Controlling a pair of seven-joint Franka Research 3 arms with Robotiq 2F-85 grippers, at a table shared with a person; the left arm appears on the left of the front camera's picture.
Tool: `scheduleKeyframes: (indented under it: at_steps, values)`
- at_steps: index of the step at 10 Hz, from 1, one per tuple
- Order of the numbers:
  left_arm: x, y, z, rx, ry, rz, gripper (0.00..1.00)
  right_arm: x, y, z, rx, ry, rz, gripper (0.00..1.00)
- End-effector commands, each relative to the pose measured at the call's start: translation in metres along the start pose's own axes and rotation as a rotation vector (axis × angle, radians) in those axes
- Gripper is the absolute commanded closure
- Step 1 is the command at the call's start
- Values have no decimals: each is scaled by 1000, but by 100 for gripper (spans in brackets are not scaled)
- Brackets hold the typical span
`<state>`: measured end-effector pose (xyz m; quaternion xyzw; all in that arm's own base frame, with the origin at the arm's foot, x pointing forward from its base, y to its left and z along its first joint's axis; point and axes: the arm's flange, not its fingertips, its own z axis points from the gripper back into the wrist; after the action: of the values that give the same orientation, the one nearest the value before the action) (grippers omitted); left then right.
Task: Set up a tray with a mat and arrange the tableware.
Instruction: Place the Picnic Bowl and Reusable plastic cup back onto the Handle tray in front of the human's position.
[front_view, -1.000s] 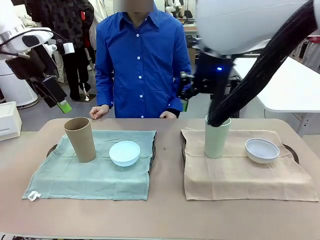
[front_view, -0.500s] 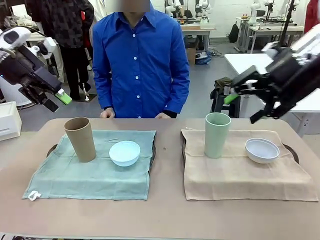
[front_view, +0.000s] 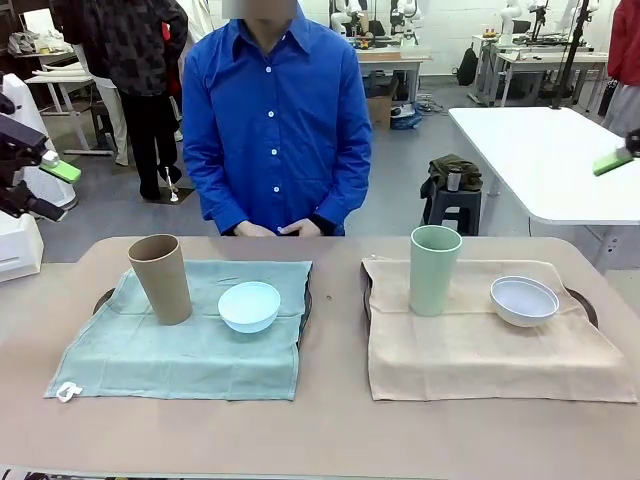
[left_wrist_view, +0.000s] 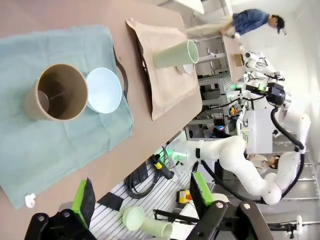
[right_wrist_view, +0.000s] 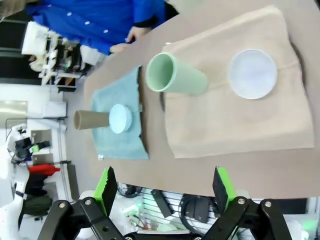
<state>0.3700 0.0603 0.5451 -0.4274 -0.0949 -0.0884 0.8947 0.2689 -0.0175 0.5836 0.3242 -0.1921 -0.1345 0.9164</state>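
Looking finished, this one: tan-brown cup (front_view: 161, 278) and light blue bowl (front_view: 249, 306) stand on the green mat (front_view: 180, 350); right of that mat, pale green cup (front_view: 434, 269) and white bowl (front_view: 524, 300) stand on the beige mat (front_view: 480, 355). Left gripper (left_wrist_view: 137, 200) and right gripper (right_wrist_view: 165, 185) hang high above it, jaws spread, empty. Nothing obvious left.

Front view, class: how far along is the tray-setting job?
Looks done: tan-brown cup and light blue bowl stand on the green mat; pale green cup and white bowl on the beige mat. In hand: nothing; left gripper and right gripper are open. Left: apparently nothing.
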Motion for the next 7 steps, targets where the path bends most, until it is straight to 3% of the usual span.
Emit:
scheduleKeyframes:
  at_steps: [1,5,7]
  values:
    - [5,-8,-8,2,6,-15,0,1,11,-12,36,21,16,0]
    - [2,-6,-7,10,17,-9,0,-3,7,-5,12,10,0,0]
    - [6,20,2,-69,-56,168,0,27,-34,13,91,87,-104,0]
